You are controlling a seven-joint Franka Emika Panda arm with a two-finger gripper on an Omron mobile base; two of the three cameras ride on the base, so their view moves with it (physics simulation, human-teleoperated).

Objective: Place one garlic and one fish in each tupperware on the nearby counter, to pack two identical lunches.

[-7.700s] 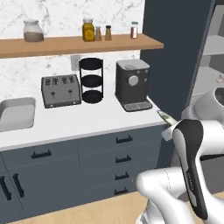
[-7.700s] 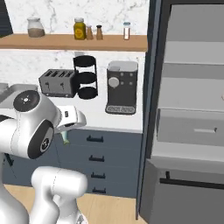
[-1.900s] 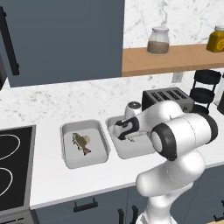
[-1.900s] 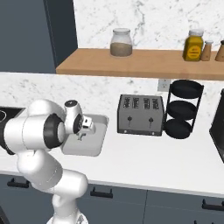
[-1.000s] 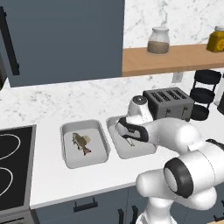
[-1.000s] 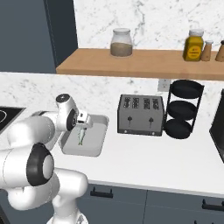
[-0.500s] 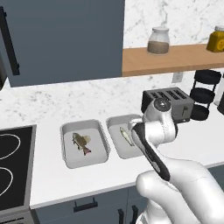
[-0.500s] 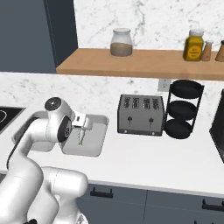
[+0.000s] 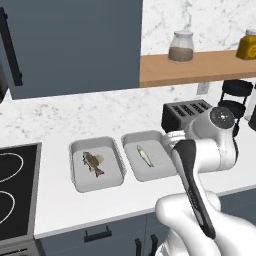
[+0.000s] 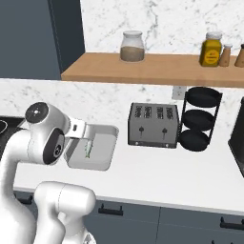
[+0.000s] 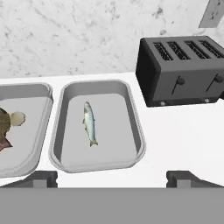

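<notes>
Two pale grey tupperware trays sit side by side on the white counter. The left tray holds the brown fish with a cream garlic touching it. In the right tray the slim silvery fish lies alone. My gripper hovers at the near side of the right tray, open wide, with nothing between its fingertips.
A dark toaster stands just right of the right tray. A black tiered rack is further right. A stove top lies left of the trays. A wooden shelf with jars hangs above.
The hand has drawn back from over the right tray, and the arm has swung right in the left base view. The slim fish stays lying in that tray.
</notes>
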